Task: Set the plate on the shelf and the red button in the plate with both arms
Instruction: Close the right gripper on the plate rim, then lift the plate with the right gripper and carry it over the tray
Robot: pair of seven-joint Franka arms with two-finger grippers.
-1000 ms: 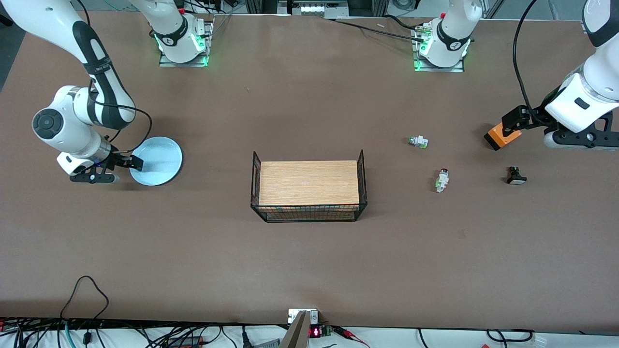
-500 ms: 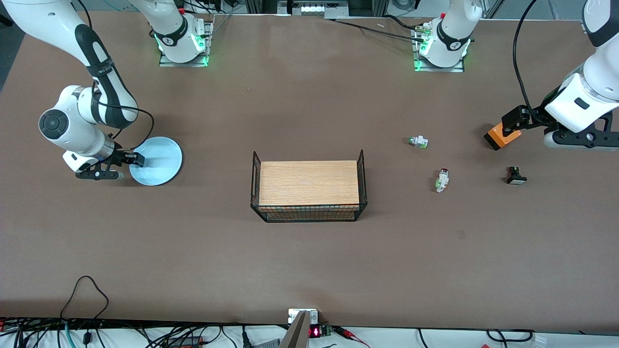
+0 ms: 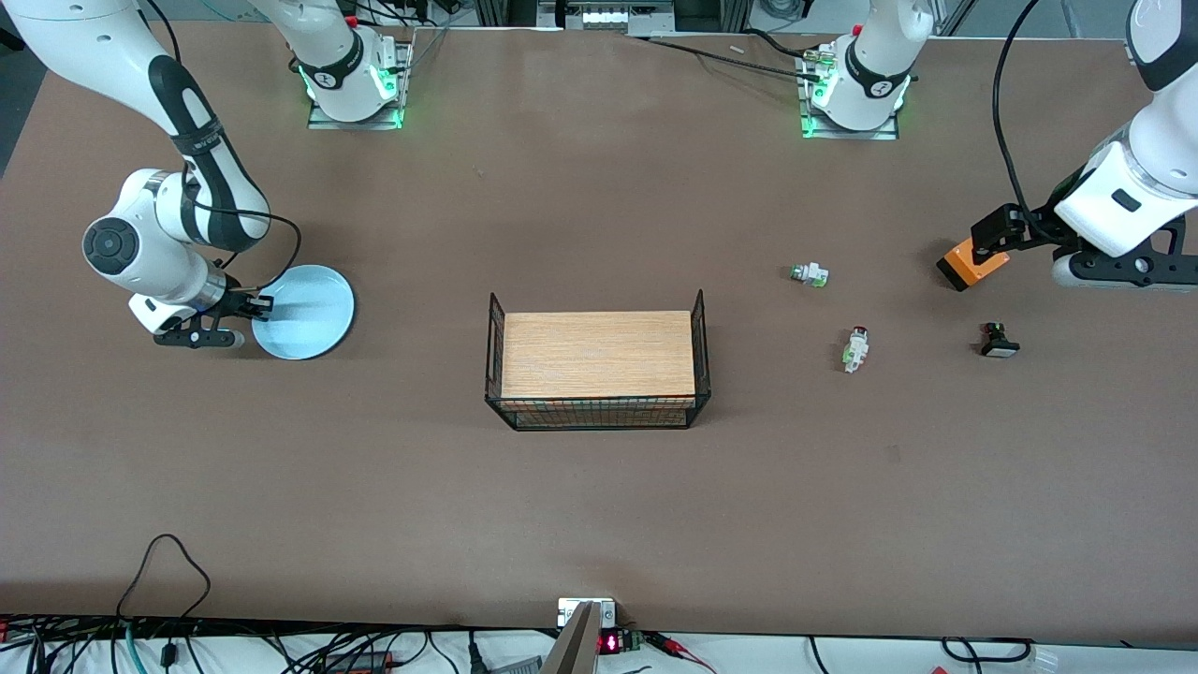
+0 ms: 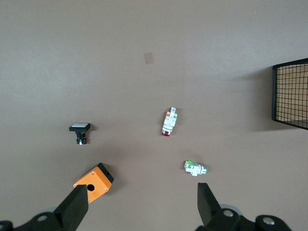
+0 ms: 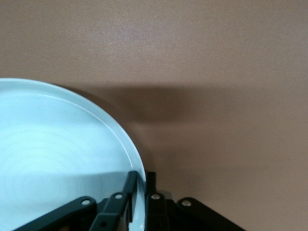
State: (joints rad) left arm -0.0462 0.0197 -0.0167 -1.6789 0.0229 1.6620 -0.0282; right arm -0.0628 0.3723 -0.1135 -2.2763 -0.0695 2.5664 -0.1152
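Right hand (image 3: 255, 306) is closing on the rim of the plate (image 3: 309, 311); the right wrist view shows one finger (image 5: 126, 195) inside the lip and the other outside, about to pinch the raised edge. An edge grip makes sense: the plate is too wide and too shallow to grab any other way. The plate sits toward the right arm's end of the tabletop (image 3: 599, 505), roughly midway between the robots' edge and the camera edge. I cannot tell whether it is off the surface yet.

Left hand (image 4: 139, 207) hangs wide open and holds nothing, over the tabletop's edge at the left arm's end, just beside the orange box (image 3: 969, 265). That arm waits. The red button (image 3: 854, 348) lies loose on its side on the bare tabletop, between the wire basket (image 3: 700, 356) and the black button (image 3: 999, 341), with the green-capped part (image 3: 810, 274) farther from the camera.

The basket holds a wooden board (image 3: 599, 354) and stands mid-tabletop; its end walls rise above the board, so the plate probably has to go up and over the nearer end wall. The stretch between plate and basket has nothing on it. Around the red button the neighbours stand well apart, so there is room for open fingers to come down, though the part is tiny and could roll.
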